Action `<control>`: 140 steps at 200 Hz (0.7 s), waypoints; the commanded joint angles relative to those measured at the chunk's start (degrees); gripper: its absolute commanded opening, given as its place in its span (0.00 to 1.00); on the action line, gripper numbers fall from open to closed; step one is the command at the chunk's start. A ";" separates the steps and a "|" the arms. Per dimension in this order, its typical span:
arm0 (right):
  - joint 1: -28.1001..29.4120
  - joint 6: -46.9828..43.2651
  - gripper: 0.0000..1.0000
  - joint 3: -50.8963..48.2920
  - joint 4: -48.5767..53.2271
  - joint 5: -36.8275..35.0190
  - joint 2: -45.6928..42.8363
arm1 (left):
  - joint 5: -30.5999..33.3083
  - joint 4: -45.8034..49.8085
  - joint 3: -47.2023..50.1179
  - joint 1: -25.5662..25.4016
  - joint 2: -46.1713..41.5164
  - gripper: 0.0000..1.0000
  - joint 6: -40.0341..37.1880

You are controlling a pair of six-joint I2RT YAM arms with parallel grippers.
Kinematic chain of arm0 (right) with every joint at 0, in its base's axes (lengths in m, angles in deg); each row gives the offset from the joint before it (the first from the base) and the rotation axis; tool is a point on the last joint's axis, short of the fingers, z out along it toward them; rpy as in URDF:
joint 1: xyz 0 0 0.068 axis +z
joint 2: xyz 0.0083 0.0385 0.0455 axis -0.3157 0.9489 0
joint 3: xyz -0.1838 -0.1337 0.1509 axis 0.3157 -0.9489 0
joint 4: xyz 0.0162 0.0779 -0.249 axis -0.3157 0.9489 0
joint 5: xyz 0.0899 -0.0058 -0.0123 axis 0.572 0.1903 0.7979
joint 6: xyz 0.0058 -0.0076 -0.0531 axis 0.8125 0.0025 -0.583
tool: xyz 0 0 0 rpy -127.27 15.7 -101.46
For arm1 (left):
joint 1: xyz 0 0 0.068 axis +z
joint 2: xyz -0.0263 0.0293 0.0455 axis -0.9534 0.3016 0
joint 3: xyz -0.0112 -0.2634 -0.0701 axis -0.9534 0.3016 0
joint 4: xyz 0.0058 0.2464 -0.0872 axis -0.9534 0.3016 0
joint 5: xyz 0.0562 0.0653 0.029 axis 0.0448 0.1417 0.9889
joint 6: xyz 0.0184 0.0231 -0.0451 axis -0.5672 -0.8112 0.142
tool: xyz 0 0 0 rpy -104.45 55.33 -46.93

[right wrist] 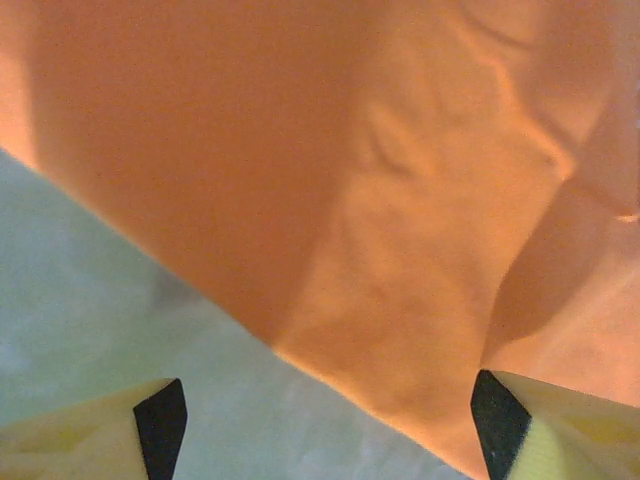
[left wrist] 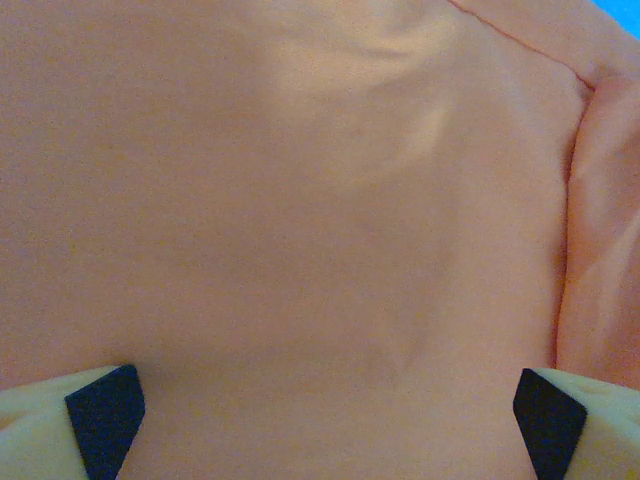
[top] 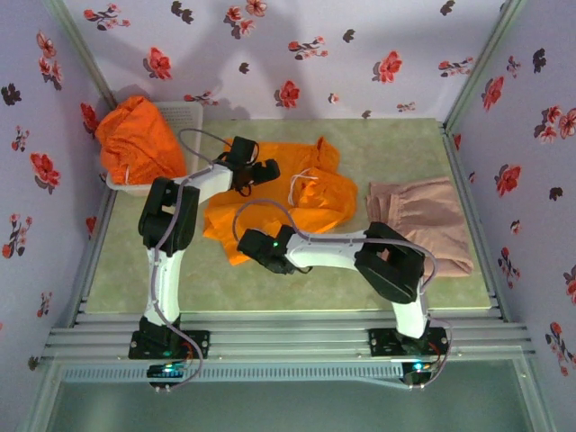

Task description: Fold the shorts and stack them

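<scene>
Top view: cool violet cast; even overhead light; soft arm shadows on green mat (top: 234, 288); frame posts splay outward at corners; orange shorts (top: 297, 202) oversaturated, folds barely readable.

Left wrist: orange shorts washed to pale peach, soft focus; bright patch ahead of left pincer (left wrist: 325, 420); dimmer fold ahead-right of it; left fingertips (left wrist: 105, 415) crisp, near-black.

Right wrist: broad dark shadow on orange shorts ahead-left of right pincer (right wrist: 330, 425); weave blurred; green mat left of it pale, featureless; right fingertips (right wrist: 162, 420) sharp-edged.
</scene>
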 commanded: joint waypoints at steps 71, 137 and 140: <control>1.78 -3.43 0.03 -0.36 -5.54 -8.17 1.32 | 0.66 5.57 -1.73 1.77 4.42 0.99 -1.32; 8.43 4.55 0.00 -2.98 3.19 -4.56 -4.40 | 0.79 9.11 -7.89 2.86 8.10 0.99 -2.25; 8.74 5.27 0.00 -3.07 3.74 -4.18 -4.59 | 0.79 9.27 -8.33 2.88 8.34 0.99 -2.19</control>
